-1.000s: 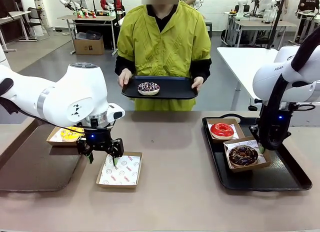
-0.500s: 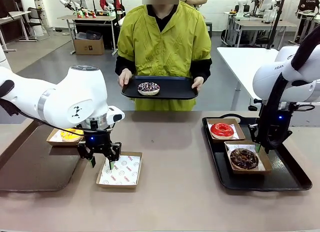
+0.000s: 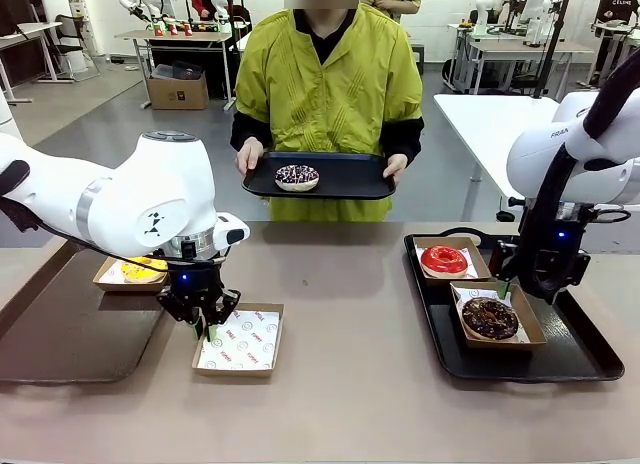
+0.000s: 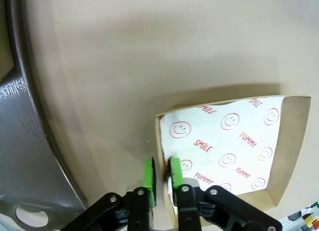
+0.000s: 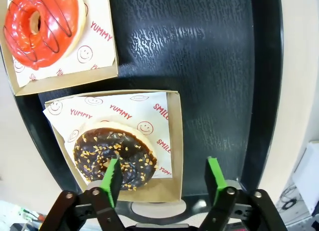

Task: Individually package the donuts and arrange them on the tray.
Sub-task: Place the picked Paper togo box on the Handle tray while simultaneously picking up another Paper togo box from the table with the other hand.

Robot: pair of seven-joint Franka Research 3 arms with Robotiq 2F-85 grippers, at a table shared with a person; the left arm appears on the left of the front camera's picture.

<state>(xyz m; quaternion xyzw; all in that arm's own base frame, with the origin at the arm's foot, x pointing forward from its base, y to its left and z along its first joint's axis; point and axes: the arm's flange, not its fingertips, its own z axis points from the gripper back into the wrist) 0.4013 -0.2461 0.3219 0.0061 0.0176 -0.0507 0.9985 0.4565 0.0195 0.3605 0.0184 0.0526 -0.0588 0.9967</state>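
The chocolate ring donut with nut sprinkles (image 5: 115,157) lies in its paper-lined brown cardboard box (image 5: 175,141) on the black plastic tray (image 5: 209,57), directly under the right hand (image 5: 162,178), whose fingers stand wide and empty above it, pointing straight down. The red-glazed donut (image 5: 42,27) sits boxed at 11 o'clock. The left hand (image 4: 161,175), also vertical, pinches the left wall of an empty paper-lined box (image 4: 219,146) on the bench (image 3: 340,274), fingers narrow. The front view adds the yellow-iced donut (image 3: 140,268) behind the left arm and the white-sprinkled donut (image 3: 297,176) on the person's tray (image 3: 350,174).
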